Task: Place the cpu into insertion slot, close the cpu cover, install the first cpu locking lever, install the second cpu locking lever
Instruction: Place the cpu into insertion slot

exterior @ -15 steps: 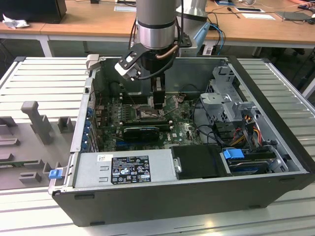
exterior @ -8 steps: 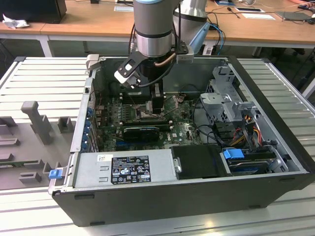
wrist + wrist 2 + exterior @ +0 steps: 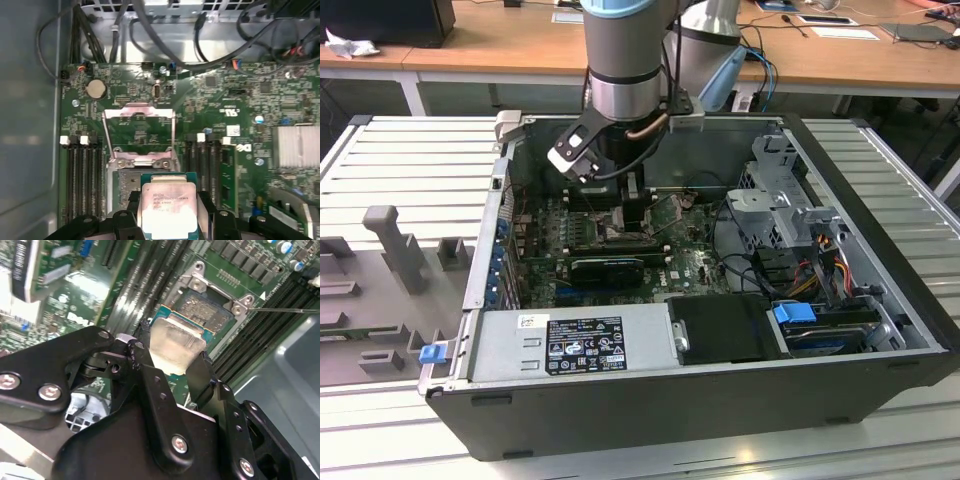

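Cpu (image 3: 167, 206) is clamped between the fingers of my gripper (image 3: 174, 354), over the insertion slot (image 3: 209, 307), with the cpu cover (image 3: 138, 112) swung open.

One dark-grey metal computer case (image 3: 700, 410) sits on the ribbed grey worktop (image 3: 410, 160), holding one green motherboard (image 3: 695, 265), one long black card (image 3: 610, 268) and one silver power supply (image 3: 510, 345). Two blue plastic clips show in the exterior view: one clip (image 3: 432, 352) at eight o'clock of the case, one clip (image 3: 795, 312) at four o'clock. One black claw (image 3: 175, 352) has two fingers (image 3: 150, 385). The first wrist view counts one silvery-grey flat square cpu (image 3: 167, 207), one silver metal cpu cover frame (image 3: 139, 111), one round silver coin battery (image 3: 95, 89), one finned silver heatsink (image 3: 297, 145) and four white slot latches (image 3: 64, 140).
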Controlling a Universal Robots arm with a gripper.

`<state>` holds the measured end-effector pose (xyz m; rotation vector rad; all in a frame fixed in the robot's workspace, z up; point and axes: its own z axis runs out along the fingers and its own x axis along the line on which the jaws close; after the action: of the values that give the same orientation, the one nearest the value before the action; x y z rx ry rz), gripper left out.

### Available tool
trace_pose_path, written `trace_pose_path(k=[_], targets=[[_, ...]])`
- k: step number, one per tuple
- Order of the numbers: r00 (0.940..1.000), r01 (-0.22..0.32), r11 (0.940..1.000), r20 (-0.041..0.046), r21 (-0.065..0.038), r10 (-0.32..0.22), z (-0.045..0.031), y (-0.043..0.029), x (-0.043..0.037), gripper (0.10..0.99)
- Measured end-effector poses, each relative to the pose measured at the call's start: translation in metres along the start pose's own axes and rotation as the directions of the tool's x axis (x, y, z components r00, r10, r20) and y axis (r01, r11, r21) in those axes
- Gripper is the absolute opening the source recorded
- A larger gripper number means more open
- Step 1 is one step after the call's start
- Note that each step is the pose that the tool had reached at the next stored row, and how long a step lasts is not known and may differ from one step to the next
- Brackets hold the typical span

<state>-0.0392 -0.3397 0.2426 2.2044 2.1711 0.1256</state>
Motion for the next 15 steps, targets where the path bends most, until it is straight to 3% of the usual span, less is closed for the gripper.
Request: trace_pose_path(k=[3,6,8,10,15], targets=[[1.0,0.0,1.0,-0.0001,0.0,0.0,0.0033,-0.0007,0.0066,0.529],[1.0,-0.005,1.0,0.0004,0.0,0.005,0.0081,-0.0038,0.008,0.529],[0.9999,-0.014,0.9999,0.001,-0.001,0.014,0.017,-0.0082,0.0102,0.529],[0.9999,-0.014,0.9999,0.0011,-0.001,0.014,0.0308,-0.0101,0.0168,0.529],[0.9999,-0.015,0.9999,0.0011,0.0,0.015,0.0361,-0.0111,0.0179,0.529]])
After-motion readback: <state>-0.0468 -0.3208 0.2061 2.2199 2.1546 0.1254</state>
